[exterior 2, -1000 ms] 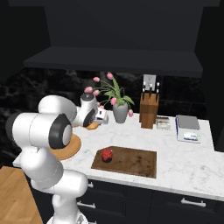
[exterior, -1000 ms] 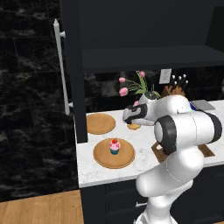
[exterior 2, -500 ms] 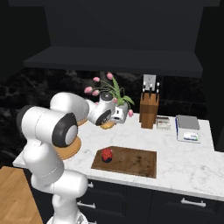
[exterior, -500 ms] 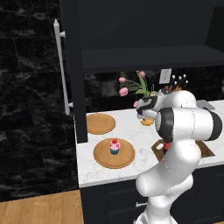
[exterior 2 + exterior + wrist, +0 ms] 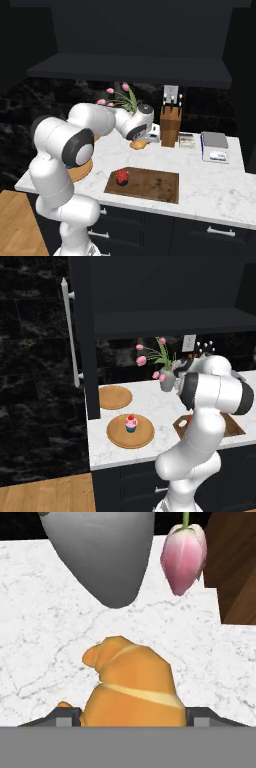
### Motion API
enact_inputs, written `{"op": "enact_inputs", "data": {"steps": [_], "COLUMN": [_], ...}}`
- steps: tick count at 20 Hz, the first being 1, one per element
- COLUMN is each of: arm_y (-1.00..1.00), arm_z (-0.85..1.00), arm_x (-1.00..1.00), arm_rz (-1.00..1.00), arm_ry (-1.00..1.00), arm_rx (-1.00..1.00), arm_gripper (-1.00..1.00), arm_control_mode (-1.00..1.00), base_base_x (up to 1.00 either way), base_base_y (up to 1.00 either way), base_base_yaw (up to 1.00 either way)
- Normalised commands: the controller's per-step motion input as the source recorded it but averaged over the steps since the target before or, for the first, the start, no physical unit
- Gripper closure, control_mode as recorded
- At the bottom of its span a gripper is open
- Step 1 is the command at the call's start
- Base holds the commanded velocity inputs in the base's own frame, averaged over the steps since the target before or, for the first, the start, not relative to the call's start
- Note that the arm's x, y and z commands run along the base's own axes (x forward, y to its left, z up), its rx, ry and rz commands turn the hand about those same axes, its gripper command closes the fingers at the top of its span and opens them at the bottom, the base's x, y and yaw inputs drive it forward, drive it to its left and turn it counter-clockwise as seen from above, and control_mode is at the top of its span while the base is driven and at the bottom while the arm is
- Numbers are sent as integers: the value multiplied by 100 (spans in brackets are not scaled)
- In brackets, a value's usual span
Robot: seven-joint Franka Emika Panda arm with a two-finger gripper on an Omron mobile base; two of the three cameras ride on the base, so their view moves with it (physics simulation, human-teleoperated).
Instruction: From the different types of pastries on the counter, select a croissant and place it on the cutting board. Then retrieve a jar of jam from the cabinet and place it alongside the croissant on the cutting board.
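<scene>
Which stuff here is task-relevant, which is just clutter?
Job: croissant held in gripper; cutting board; jar of jam on it; cabinet; counter.
Clutter: cupcake, round plates, tulip vase, knife block, scale.

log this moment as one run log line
phase: carrying croissant | gripper: shut on croissant | target: cutting board | jar of jam: on board
</scene>
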Motion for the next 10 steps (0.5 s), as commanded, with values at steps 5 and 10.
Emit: {"op": "enact_inputs", "data": {"steps": [5, 10], "arm_y": [-76, -26], "arm_z": [-39, -18], "arm_x": [-100, -64], "arm_rz": [0, 0], "arm_ry": [-5, -5], "arm_rx": [-4, -2], "arm_gripper": [100, 100], "arm_control_mode": [-100, -100], "base_base_x": [0, 0], "base_base_y": [0, 0], "base_base_yaw": [0, 0]}}
